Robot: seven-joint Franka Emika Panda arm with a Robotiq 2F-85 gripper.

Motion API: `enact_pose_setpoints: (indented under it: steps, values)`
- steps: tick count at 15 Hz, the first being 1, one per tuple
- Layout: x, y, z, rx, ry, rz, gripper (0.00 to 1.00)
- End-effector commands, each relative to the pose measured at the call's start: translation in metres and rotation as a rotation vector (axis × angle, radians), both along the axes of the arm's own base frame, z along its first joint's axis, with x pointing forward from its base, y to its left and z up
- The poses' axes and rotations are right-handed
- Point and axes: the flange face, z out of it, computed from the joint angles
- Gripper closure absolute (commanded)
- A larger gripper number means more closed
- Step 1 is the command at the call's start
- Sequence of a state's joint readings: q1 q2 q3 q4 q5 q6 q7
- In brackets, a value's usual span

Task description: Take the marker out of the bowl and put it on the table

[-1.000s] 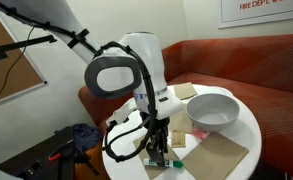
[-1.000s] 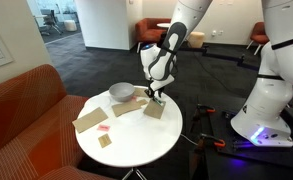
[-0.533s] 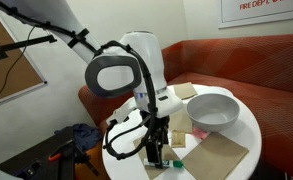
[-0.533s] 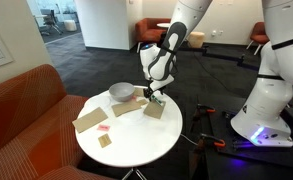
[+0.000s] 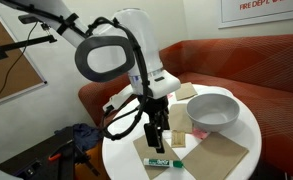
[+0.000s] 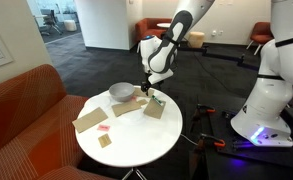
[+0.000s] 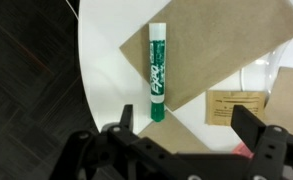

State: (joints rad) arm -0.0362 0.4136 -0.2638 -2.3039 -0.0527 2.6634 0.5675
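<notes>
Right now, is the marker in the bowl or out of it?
Out: the marker lies flat on a brown paper square on the table, apart from the bowl.

An office lounge (grey carpet (image 6: pixel 96 60)), with curved red-brown sofa (image 6: pixel 21 105) and orange armchairs (image 6: pixel 151 28).

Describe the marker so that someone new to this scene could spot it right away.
On the round white table in front of the red-brown sofa, look under the open gripper, away from the bowl. There the marker lies flat, partly on a tan paper square. It is a short white pen with a green cap and white lettering on a green label, while its neighbours are flat tan papers.
</notes>
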Motion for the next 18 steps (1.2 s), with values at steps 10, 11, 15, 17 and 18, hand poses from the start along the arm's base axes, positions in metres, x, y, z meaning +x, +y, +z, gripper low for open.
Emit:
enact_pose_setpoints:
  steps: [10,11,15,17,18]
  values:
    - [-0.018,0.004,0.13,0.054,-0.026,0.117,0.0]
    - [-0.017,0.005,0.137,0.06,-0.026,0.128,0.0]
    - [-0.012,0.006,0.135,0.06,-0.042,0.114,0.0]
    - [-0.012,0.006,0.136,0.06,-0.043,0.115,0.0]
    - [-0.012,0.006,0.136,0.06,-0.043,0.115,0.0]
